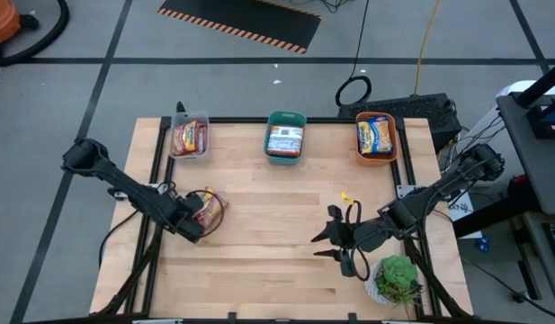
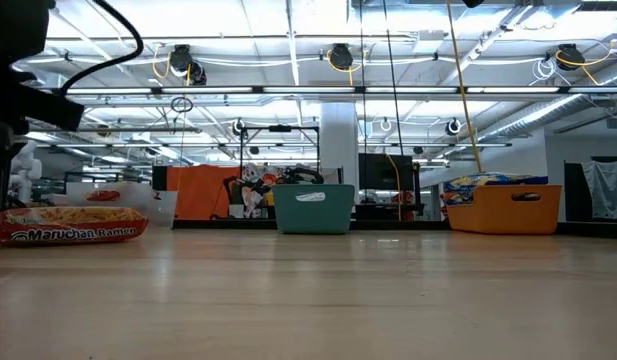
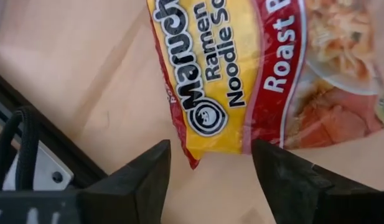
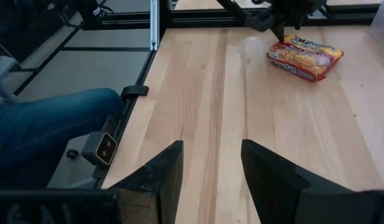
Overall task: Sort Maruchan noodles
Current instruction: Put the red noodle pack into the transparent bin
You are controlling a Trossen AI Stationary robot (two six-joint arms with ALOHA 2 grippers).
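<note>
Left pincer (image 3: 207,171) parted over a red ramen packet (image 3: 266,74) at the desk's left side

The packet lies flat on the desk (image 1: 277,252), its corner just between the spread fingers, nothing gripped; the right pincer (image 4: 207,168) hangs empty with fingers apart, over bare wood near the potted plant (image 1: 398,277). The clear bin (image 1: 189,137), teal bin (image 1: 286,135) and orange bin (image 1: 376,135) stand along the far edge, each already holding packets. The risk, as I judge it: closing on a thin corner may pinch only the slippery wrapper, so the packet swings or drops mid-carry, or it gets nudged toward the desk's left edge; it may also land in the wrong bin.
</note>
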